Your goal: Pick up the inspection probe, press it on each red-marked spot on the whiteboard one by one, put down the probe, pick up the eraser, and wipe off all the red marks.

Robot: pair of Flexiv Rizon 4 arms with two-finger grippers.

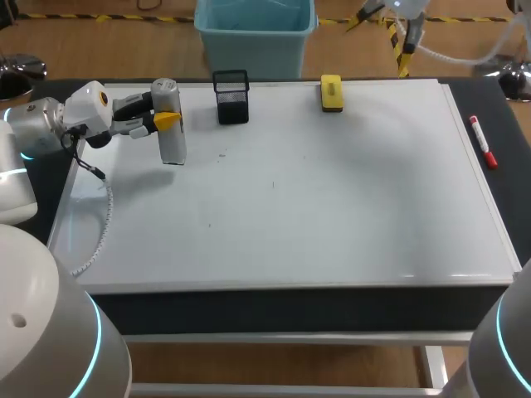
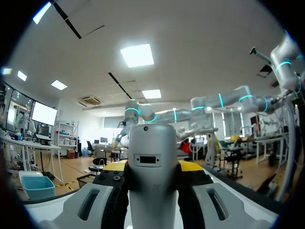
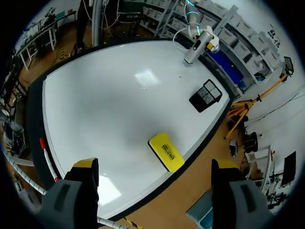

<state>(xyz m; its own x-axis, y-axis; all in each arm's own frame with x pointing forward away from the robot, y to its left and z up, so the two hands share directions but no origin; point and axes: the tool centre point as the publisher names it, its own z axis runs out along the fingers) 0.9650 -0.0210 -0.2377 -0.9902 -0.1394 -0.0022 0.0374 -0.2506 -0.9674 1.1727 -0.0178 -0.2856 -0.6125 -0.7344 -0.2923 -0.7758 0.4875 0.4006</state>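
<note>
The probe (image 1: 170,124), a grey cylinder, is held upright by the left gripper (image 1: 168,118) over the far left corner of the whiteboard (image 1: 290,207); its lower end hangs clear of the board. In the left wrist view the probe (image 2: 152,157) is seen clamped between the yellow-tipped fingers (image 2: 193,167), one pressed against each side. The right gripper (image 3: 155,163) is seen in its own wrist view, up above the far edge of the surface, its fingers (image 3: 86,164) spread wide with nothing between them. The yellow eraser (image 1: 331,92) is noted lying flat at the far edge of the whiteboard, right of the middle, well apart from the probe. A black mesh holder (image 1: 231,97) is stood between probe and eraser, nearer the probe. A red marker (image 1: 483,143) is laid along the right edge of the surface, just beside the board.
</note>
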